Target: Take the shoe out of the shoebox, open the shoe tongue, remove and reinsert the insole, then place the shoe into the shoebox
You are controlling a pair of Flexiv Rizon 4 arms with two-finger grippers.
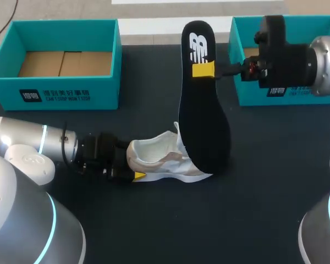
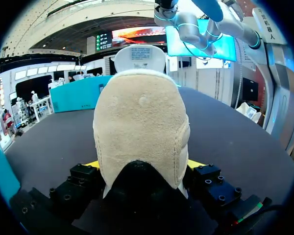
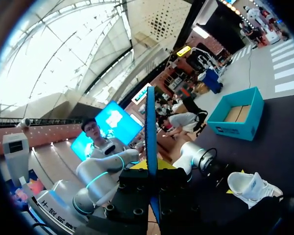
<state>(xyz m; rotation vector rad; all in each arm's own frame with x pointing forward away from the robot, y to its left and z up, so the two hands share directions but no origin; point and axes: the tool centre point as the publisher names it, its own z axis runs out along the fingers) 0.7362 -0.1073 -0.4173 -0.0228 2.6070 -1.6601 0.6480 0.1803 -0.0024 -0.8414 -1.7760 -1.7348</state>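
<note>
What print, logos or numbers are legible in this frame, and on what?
Insole: white logo, no readable words.
Left shoebox front wall: Chinese print, 得到美好事物.
Right shoebox front wall: print mostly hidden.
Shoe tongue label: blurred, unreadable.

My head camera looks down on the table (image 1: 264, 187) from above and behind. My left wrist camera sits hard against the shoe (image 2: 139, 122), at its heel. My right wrist camera sights along the insole (image 3: 151, 127) edge-on, sharing the shoe and the left shoebox (image 3: 237, 117) with the head view.

Table (image 1: 253, 209): shoe (image 1: 154, 157), left shoebox (image 1: 60, 91), right shoebox (image 1: 253, 98)
</note>
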